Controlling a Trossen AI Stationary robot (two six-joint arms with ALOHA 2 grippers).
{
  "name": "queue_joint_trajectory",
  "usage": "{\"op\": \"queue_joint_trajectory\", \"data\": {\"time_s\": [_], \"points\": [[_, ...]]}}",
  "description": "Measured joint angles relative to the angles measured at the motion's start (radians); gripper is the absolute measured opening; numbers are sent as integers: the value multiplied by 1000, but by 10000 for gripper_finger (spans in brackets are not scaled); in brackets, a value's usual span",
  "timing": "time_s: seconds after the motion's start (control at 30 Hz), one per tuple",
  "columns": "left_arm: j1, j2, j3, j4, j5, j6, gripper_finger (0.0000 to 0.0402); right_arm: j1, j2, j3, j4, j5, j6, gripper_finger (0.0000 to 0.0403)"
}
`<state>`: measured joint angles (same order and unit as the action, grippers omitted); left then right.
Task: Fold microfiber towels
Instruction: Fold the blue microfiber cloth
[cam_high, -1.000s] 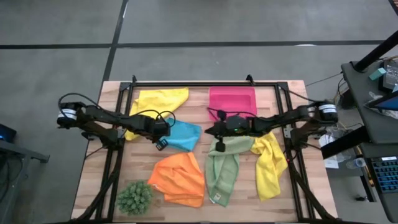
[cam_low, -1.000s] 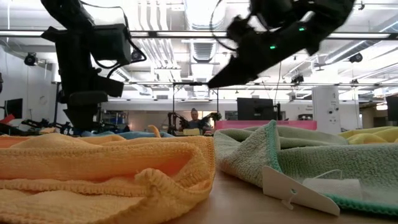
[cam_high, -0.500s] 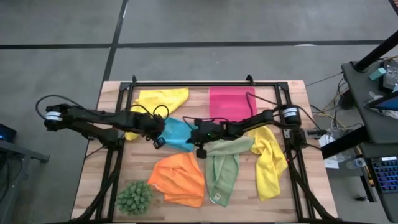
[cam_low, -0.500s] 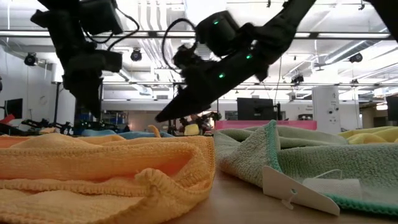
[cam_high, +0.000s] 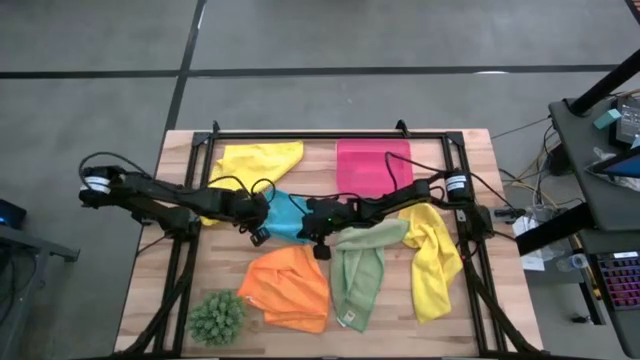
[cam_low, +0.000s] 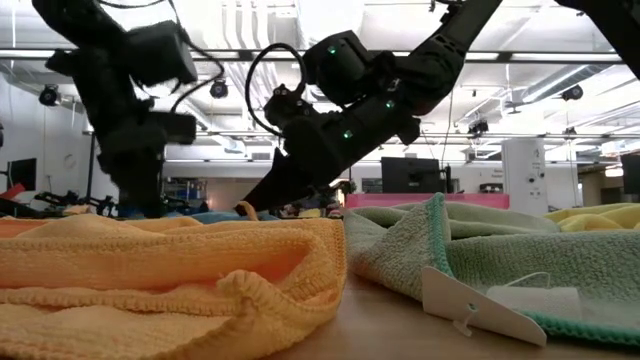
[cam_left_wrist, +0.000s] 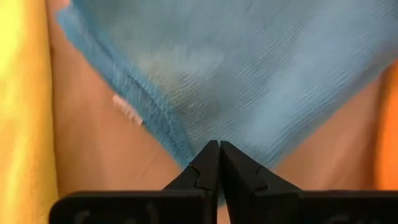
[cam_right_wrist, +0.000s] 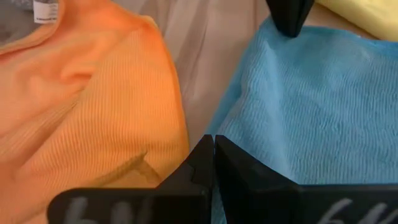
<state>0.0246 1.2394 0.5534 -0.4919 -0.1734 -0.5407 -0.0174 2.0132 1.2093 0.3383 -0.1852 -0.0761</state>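
A turquoise towel (cam_high: 292, 213) lies flat mid-table, between a yellow towel (cam_high: 256, 160) farther back and an orange towel (cam_high: 290, 286) nearer the front. A sage green towel (cam_high: 358, 270) and a second yellow one (cam_high: 435, 260) lie to the right. My left gripper (cam_high: 259, 236) is shut and points steeply down at the turquoise towel's left near corner (cam_left_wrist: 186, 146). My right gripper (cam_high: 317, 246) is shut and slants down from the right to the towel's near edge (cam_right_wrist: 231, 127), beside the orange towel (cam_right_wrist: 93, 93). My left gripper's shut fingertips (cam_left_wrist: 214, 155) stand at the turquoise towel's hemmed corner, coming from above; I cannot tell whether they touch it. My right gripper's shut fingertips (cam_right_wrist: 208, 149) stand at the towel's near edge, slanting down from the table's right; whether they touch it, I cannot tell.
A pink tray (cam_high: 374, 162) stands at the back, right of centre. A spiky green plant ball (cam_high: 217, 317) sits at the front left. In the low view the orange towel (cam_low: 170, 270) and the green towel (cam_low: 480, 260) hide the table behind them.
My right gripper has gone toward the table's left edge and down, from above the green towel to the turquoise towel's near edge, staying shut. The towels lie as before.
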Motion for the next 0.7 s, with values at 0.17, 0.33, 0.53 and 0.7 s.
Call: {"op": "queue_joint_trajectory", "data": {"time_s": [0.17,0.33,0.53,0.7], "points": [[0,85,2,-4,-1,-3,0,0,0,-8,-63,0,-2,9],[0,136,5,-8,5,-5,0,0,-1,-25,-125,1,-13,9],[0,130,8,-5,33,-41,0,-3,-7,-43,-171,2,-44,9],[-7,90,7,3,92,-82,0,-12,-27,-40,-258,5,-99,9]]}}
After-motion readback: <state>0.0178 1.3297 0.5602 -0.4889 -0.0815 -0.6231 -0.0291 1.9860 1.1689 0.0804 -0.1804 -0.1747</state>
